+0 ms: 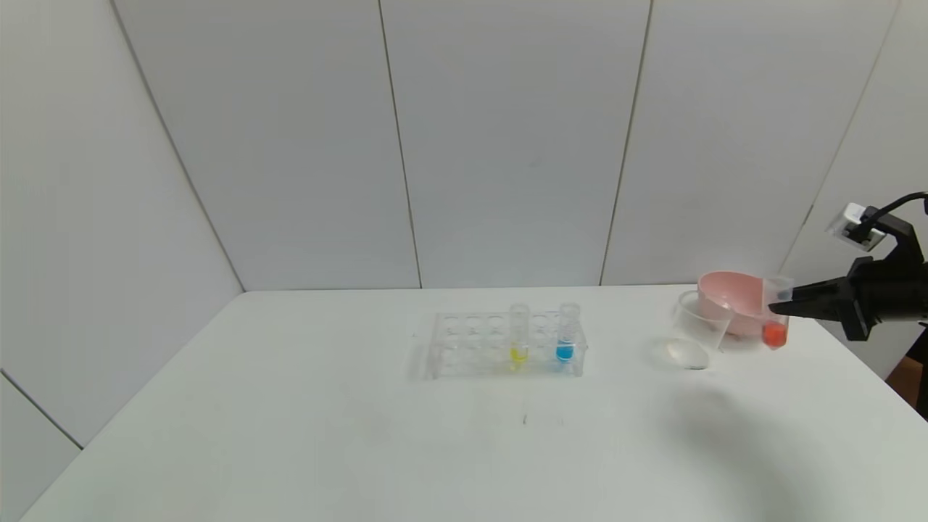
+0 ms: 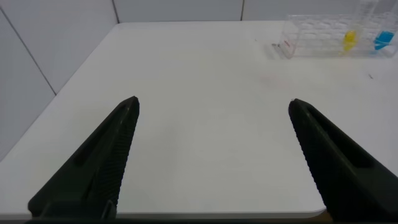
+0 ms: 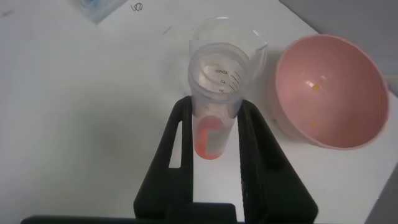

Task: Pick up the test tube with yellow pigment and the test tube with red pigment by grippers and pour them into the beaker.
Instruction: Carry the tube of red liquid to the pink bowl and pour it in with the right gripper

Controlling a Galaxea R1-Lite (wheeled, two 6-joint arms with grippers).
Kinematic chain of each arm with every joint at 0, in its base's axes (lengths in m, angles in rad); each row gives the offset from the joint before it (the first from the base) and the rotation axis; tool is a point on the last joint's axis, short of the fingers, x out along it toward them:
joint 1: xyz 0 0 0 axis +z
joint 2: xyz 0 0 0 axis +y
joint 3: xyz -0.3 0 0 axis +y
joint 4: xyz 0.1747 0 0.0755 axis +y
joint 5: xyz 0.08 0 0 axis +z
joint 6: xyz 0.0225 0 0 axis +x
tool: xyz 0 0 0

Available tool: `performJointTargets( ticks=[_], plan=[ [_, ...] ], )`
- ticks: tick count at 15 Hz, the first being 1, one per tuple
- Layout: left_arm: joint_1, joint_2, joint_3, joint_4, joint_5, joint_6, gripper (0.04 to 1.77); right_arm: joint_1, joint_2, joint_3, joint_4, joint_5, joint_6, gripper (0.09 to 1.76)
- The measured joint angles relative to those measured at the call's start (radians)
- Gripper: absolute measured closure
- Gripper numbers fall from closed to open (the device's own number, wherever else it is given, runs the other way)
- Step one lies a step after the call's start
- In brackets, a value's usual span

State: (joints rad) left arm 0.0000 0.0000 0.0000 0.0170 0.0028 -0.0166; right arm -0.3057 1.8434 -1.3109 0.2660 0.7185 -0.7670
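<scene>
Red-pigment tube (image 1: pixel 775 319) clamped (upright) in right gripper (image 1: pixel 781 301), seemingly beside beaker (image 1: pixel 702 320).

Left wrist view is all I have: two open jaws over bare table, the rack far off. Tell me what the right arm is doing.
Observer: The right gripper is shut on the test tube with red pigment, held upright near the table's right edge.
Operator: Place it against the beaker.
Observer: In the head view the tube hangs just right of the beaker, in front of the pink bowl.
Operator: Report whether it has poured.
Observer: Not yet; the red liquid sits at the tube's bottom, and the beaker looks empty.
</scene>
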Motion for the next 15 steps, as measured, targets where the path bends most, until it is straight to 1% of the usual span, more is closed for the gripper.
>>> performJointTargets(
  ticks=[2, 4, 5, 7, 10, 15],
  plan=[
    [0.000, 0.000, 0.000, 0.000, 0.000, 0.000, 0.09, -0.032, 0.051, -0.096, 0.068, -0.004, -0.097, 1.36],
    [0.000, 0.000, 0.000, 0.000, 0.000, 0.000, 0.09, -0.044, 0.095, -0.193, 0.141, -0.034, -0.133, 1.36],
    [0.000, 0.000, 0.000, 0.000, 0.000, 0.000, 0.09, -0.041, 0.111, -0.239, 0.180, -0.072, -0.140, 1.36],
    [0.000, 0.000, 0.000, 0.000, 0.000, 0.000, 0.09, -0.019, 0.140, -0.321, 0.238, -0.156, -0.150, 1.36],
    [0.000, 0.000, 0.000, 0.000, 0.000, 0.000, 0.09, 0.027, 0.174, -0.420, 0.297, -0.227, -0.155, 1.36],
    [0.000, 0.000, 0.000, 0.000, 0.000, 0.000, 0.09, 0.099, 0.217, -0.643, 0.568, -0.304, -0.190, 1.36]
  ],
)
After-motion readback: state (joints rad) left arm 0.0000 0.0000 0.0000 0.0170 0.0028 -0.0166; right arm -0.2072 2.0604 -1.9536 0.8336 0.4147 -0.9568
